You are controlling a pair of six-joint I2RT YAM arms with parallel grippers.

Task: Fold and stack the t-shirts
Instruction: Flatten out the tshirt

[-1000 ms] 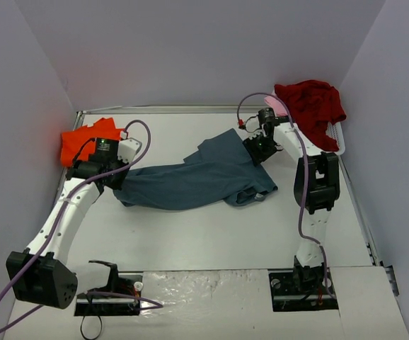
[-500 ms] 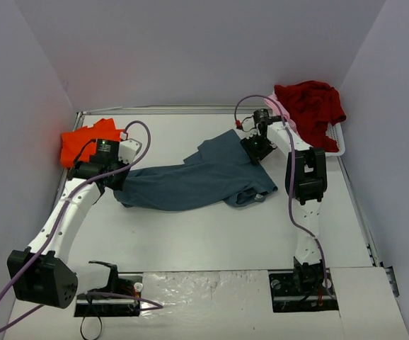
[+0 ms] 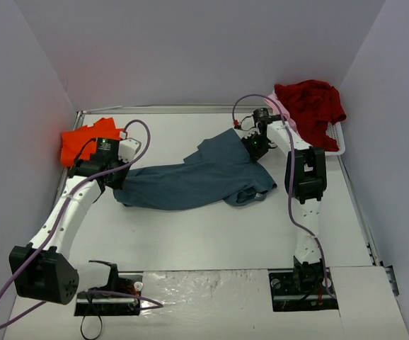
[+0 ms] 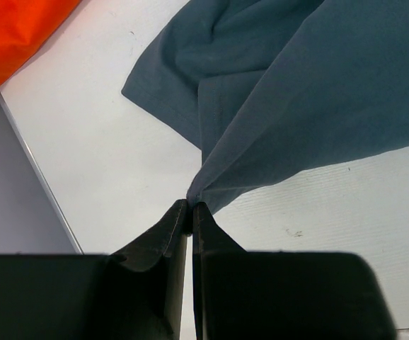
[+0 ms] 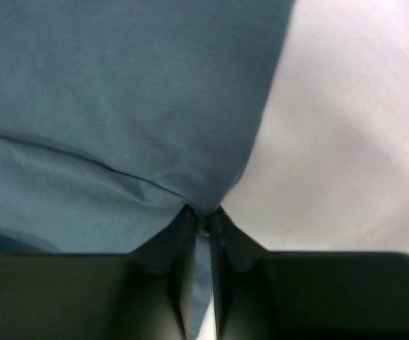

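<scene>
The slate blue-grey t-shirt (image 3: 194, 177) lies stretched across the table between my two grippers. My left gripper (image 3: 117, 177) is shut on its left corner; the left wrist view shows the pinched cloth (image 4: 282, 106) at my left gripper (image 4: 191, 207). My right gripper (image 3: 254, 146) is shut on the shirt's far right edge; the right wrist view shows the cloth (image 5: 119, 106) at my right gripper (image 5: 203, 212). The orange t-shirt (image 3: 84, 139) lies at the far left. The dark red t-shirt (image 3: 310, 105) is heaped at the far right, with a bit of pale pink shirt (image 3: 279, 106) beside it.
A white plastic basket (image 3: 337, 145) holds the red and pink shirts at the back right corner. Grey walls close in the table on three sides. The orange shirt also shows in the left wrist view (image 4: 13, 35).
My right gripper has moved a little left and closed on the shirt's edge; the shirt has hardly moved. My left gripper has barely moved.
</scene>
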